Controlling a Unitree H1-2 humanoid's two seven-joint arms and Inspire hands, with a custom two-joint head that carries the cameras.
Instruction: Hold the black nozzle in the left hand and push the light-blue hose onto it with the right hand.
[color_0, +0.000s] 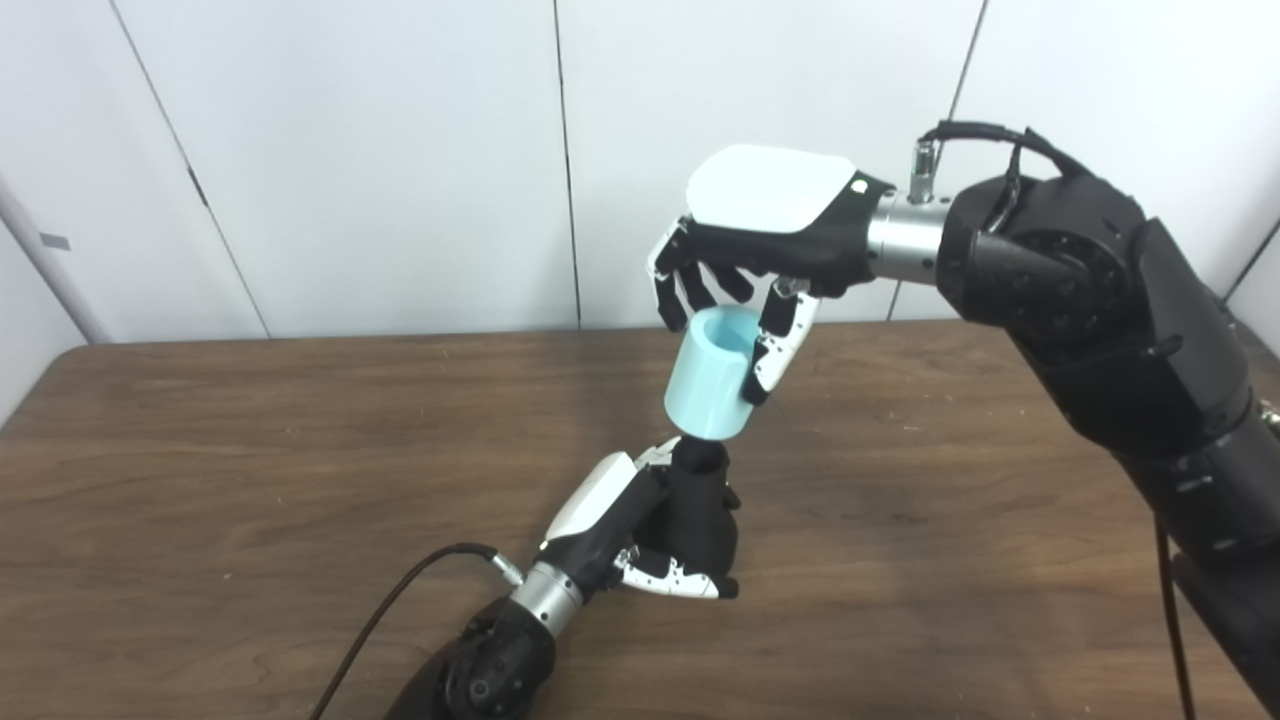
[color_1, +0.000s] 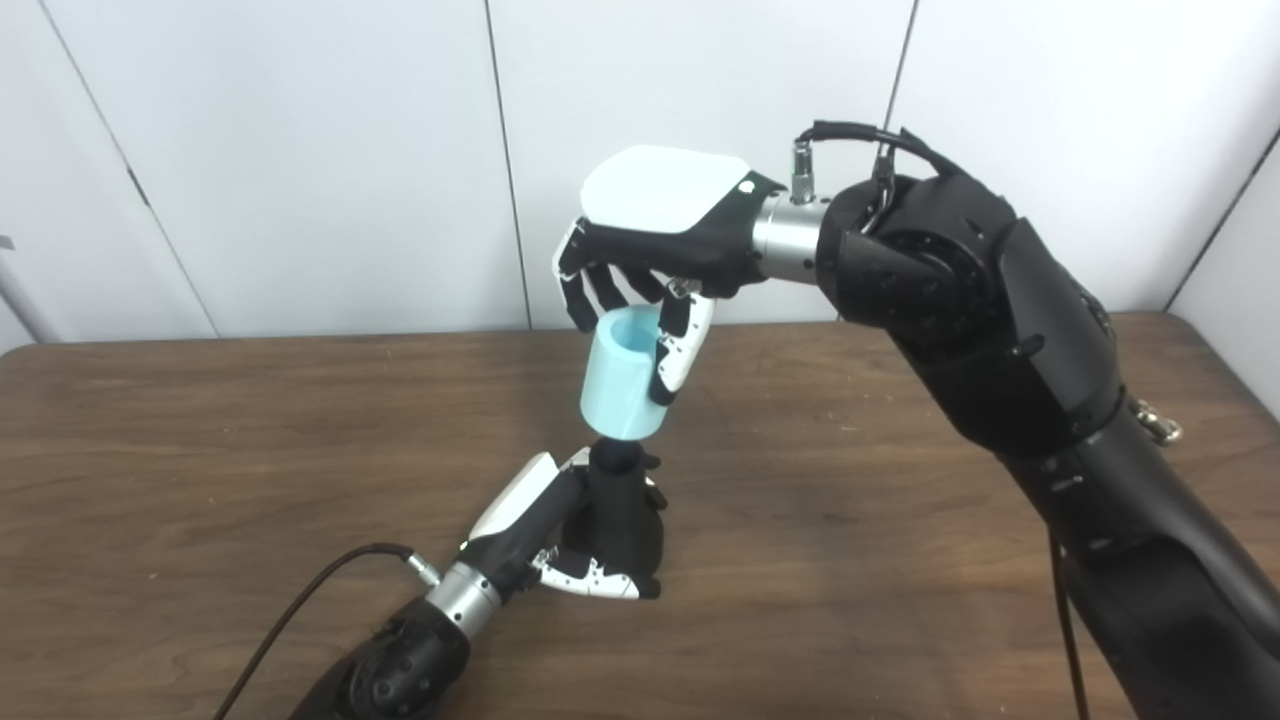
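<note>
My left hand (color_0: 640, 530) is shut on the black nozzle (color_0: 700, 500), which stands upright on the wooden table with its narrow top pointing up. Directly above it my right hand (color_0: 745, 260) is shut on the light-blue hose (color_0: 712, 385), a short hollow cylinder, gripped near its open upper rim between fingers and thumb (color_0: 775, 350). The hose's lower end sits over the nozzle's tip (color_1: 615, 455), slightly tilted. How far the tip is inside the hose is hidden.
The brown wooden table (color_0: 250, 480) spreads to the left and right of the hands. A black cable (color_0: 400, 600) trails from my left wrist toward the front edge. White wall panels stand behind the table.
</note>
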